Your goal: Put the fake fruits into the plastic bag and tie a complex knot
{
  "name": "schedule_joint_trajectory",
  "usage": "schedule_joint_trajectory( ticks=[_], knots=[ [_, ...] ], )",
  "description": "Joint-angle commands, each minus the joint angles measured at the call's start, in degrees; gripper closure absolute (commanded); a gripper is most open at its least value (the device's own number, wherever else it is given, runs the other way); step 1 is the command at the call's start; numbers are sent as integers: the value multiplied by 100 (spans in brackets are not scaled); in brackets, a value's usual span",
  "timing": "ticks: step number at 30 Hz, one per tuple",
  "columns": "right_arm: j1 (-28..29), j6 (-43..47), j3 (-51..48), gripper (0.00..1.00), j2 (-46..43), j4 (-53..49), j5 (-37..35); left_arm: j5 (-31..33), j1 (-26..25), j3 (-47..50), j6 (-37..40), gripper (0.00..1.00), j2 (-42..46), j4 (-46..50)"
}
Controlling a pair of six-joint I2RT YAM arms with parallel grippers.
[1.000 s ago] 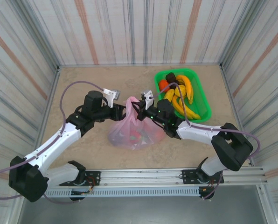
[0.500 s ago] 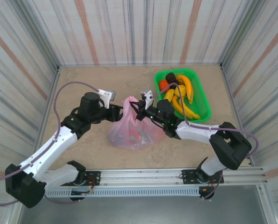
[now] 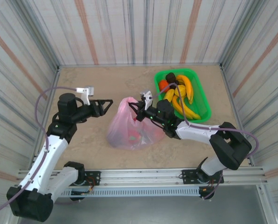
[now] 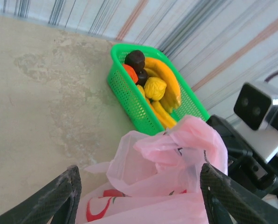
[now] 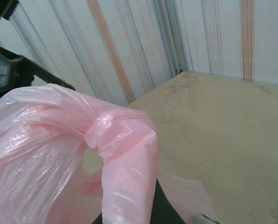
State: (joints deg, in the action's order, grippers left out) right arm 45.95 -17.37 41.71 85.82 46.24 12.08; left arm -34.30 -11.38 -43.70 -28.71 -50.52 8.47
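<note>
Thin pink plastic bag (image 3: 125,131) at frame centre, right gripper (image 3: 137,110) pinched closed on its top, left gripper (image 3: 107,106) spread wide, empty, just left of it

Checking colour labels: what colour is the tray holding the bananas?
Bright green mesh; the tray shows best in the left wrist view.

Behind the plastic bag (image 3: 129,129) the counter (image 3: 97,81) lies bare to the wall (image 3: 139,32). The green tray (image 3: 203,95) stands near the bag's right, and the left gripper (image 3: 109,106) is just left of it.
</note>
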Motion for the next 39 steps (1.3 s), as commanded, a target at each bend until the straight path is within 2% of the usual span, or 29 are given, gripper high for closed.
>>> schedule_joint_trajectory(
  ticks=[1,3,5,13,22,30,39],
  knots=[
    [-21,93,-67,100,-158,85,99,-705,79,405,-1558,35,-88,-990],
    [-20,101,-68,100,-180,87,117,-834,50,664,-2250,37,-247,-1473],
    [-9,118,-58,100,-211,55,128,-847,-52,828,-2620,36,-361,-1735],
    [11,290,-93,100,-332,-204,-65,271,-1032,924,-2609,35,-51,-1145],
    [36,15,-134,100,-91,381,205,1265,-2029,1093,-2908,35,-291,-1552],
    [178,-179,-92,100,159,735,320,1605,-2057,1112,-2813,34,-151,-1387],
    [188,-197,-164,100,267,1199,482,2348,-2043,769,-2149,31,475,-115]
  ],
)
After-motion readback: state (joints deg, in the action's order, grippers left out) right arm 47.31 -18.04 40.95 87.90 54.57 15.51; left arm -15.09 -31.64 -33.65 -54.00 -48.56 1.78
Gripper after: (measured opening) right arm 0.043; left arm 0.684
